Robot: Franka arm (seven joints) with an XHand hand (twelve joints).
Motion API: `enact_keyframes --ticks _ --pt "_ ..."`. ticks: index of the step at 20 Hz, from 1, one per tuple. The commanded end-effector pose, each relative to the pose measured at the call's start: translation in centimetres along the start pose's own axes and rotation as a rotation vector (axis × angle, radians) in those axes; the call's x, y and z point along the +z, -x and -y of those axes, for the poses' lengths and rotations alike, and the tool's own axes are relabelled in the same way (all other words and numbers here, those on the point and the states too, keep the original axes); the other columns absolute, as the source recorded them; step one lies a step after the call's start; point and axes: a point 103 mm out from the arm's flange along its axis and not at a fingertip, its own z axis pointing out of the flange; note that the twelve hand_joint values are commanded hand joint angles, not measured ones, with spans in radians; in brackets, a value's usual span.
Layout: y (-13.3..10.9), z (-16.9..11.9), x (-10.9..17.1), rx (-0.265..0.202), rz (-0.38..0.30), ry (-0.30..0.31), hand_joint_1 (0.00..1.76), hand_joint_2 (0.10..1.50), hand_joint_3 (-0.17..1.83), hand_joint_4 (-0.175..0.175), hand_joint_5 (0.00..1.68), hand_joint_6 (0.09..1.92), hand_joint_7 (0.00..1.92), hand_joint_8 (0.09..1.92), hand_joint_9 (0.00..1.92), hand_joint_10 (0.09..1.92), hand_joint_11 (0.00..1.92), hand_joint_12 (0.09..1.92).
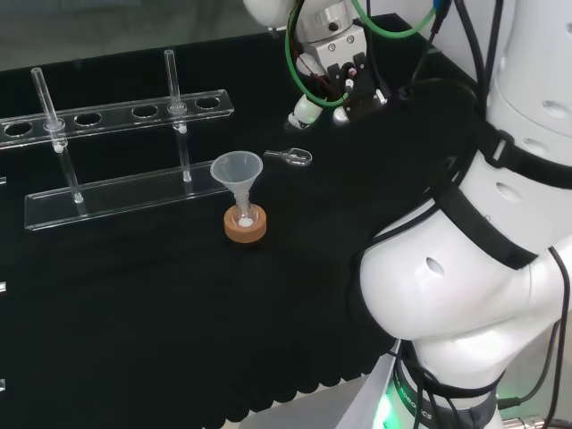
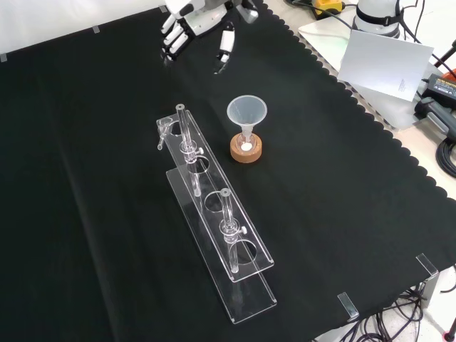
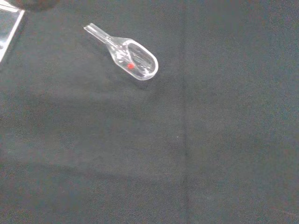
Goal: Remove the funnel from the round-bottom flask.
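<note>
The funnel (image 2: 246, 114) stands upright with its stem down in the neck of the round-bottom flask (image 2: 246, 145), which sits in a cork ring stand (image 2: 246, 151) near the middle of the black-clothed surface (image 2: 342, 214). In the head view the funnel (image 1: 237, 172) rises above the cork ring (image 1: 245, 226), just in front of the clear tube rack (image 1: 116, 152). In the front view the rack (image 2: 214, 221) lies just left of the flask, carrying two upright glass tubes.

The hand (image 2: 191, 27) hovers at the top of the front view, well apart from the funnel, its fingers (image 2: 225, 44) relaxed and spread, holding nothing. A small clear scoop (image 3: 133, 53) lies on the cloth in the wrist view, with a red speck inside it; in the head view it (image 1: 290, 157) rests between the funnel and the hand (image 1: 344, 76).
</note>
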Motion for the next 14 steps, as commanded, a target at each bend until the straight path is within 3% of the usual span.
enact_keyframes --ticks 1,8,14 --pt "-1.7 2.3 -0.4 -0.064 -0.029 0.006 0.64 0.73 0.33 -0.038 0.36 0.32 0.24 0.73 0.81 0.09 0.42 1.28" --pt "-3.0 4.6 -0.7 -0.121 -0.089 -0.025 0.58 0.72 0.31 -0.045 0.26 0.18 0.2 0.72 0.78 0.09 0.41 1.3" --pt "-5.4 6.4 -1.5 -0.152 -0.09 -0.077 0.5 0.72 0.27 -0.039 0.2 0.09 0.09 0.71 0.67 0.09 0.38 1.35"
